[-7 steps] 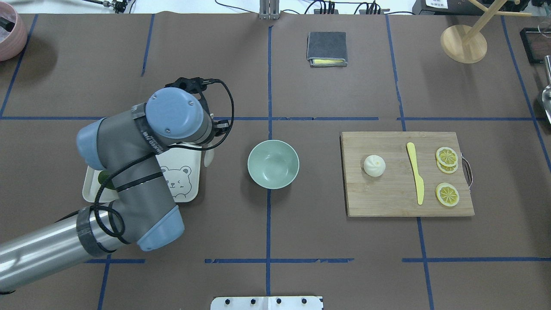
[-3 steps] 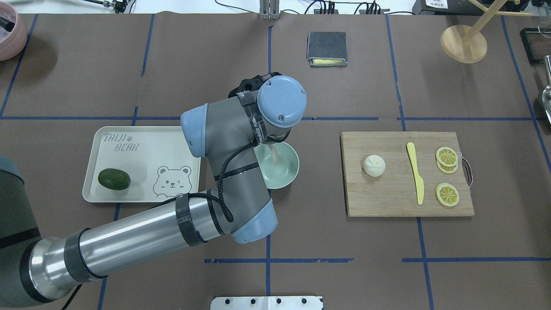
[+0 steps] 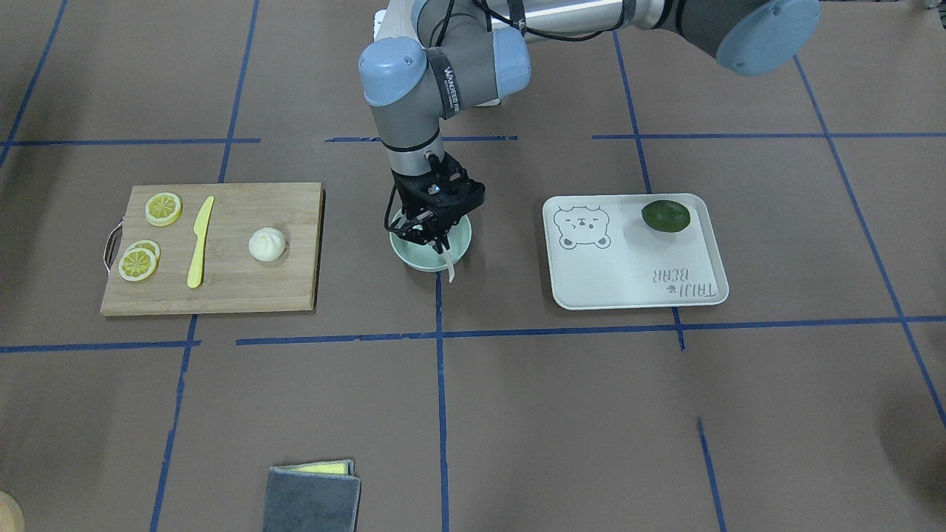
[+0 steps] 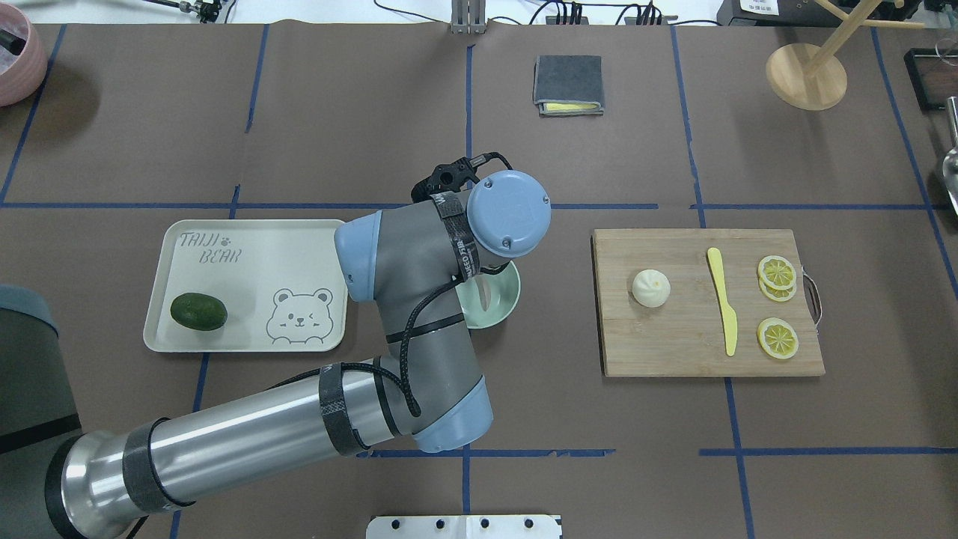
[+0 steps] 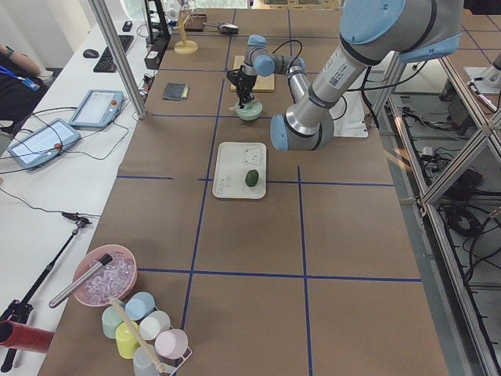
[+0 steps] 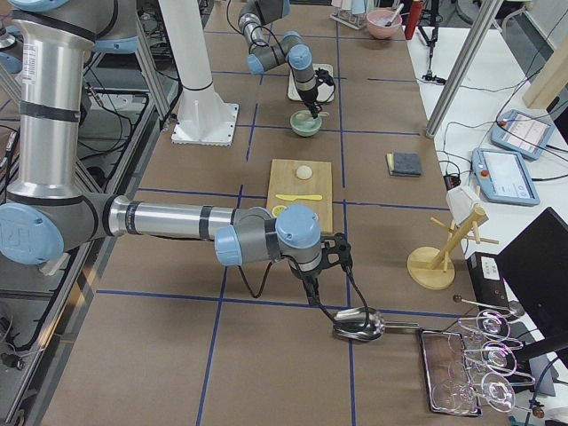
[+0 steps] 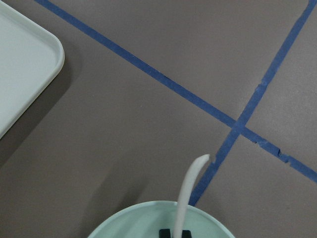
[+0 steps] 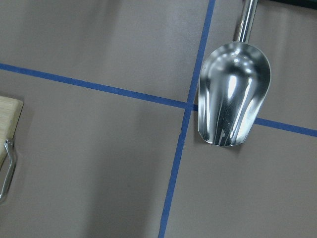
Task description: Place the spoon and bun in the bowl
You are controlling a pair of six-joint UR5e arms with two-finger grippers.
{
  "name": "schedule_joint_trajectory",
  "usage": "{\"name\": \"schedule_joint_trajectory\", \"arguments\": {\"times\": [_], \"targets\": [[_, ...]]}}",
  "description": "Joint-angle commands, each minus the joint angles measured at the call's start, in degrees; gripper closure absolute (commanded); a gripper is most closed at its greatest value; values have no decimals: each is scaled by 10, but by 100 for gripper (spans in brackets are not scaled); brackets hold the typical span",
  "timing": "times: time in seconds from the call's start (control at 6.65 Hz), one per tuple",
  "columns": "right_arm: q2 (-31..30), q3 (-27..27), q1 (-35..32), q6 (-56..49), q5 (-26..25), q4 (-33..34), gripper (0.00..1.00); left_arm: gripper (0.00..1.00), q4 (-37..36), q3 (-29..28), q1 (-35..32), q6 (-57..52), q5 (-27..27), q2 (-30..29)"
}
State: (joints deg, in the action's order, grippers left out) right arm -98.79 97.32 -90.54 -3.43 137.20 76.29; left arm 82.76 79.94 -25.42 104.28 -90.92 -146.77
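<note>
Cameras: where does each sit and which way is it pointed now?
Front-facing: across the table, facing the robot; left gripper over the bowl.
Overhead: behind the robot, looking down; left arm hides part of the bowl.
Exterior left: table end, looking along it; left arm near.
Exterior right: opposite end; right arm near, by the metal scoop.
Left wrist: looks down at spoon and bowl rim; fingertips barely show.
Right wrist: looks down at metal scoop; no robot parts.
Front-facing and overhead share the bun.
</note>
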Motion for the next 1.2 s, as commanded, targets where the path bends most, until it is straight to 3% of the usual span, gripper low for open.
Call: {"name": "schedule_joint_trajectory", "arguments": {"times": [0.0, 0.15, 0.3, 0.45, 0.6, 0.9, 1.05], "targets": [[1, 0, -1, 0, 0, 0, 0, 42, -1, 10, 0, -35, 2, 4], [1, 1, -1, 0, 0, 0, 0, 20, -1, 32, -1, -62, 1, 17], [2, 2, -1, 1, 0, 0, 0, 0, -2, 115, -4, -149, -1, 71], [9, 4, 0, 3, 0, 0, 0, 0, -3, 207, -39, -272, -4, 131], [11, 4, 0, 4, 1, 0, 0, 0, -8, 260, -101, -422, -52, 176], [21, 23, 1, 14, 5, 1, 0, 0, -7, 309, -255, -743, -161, 266], [20, 44, 3, 12, 20, 0, 0, 0, -2, 302, -351, -930, -233, 315]]}}
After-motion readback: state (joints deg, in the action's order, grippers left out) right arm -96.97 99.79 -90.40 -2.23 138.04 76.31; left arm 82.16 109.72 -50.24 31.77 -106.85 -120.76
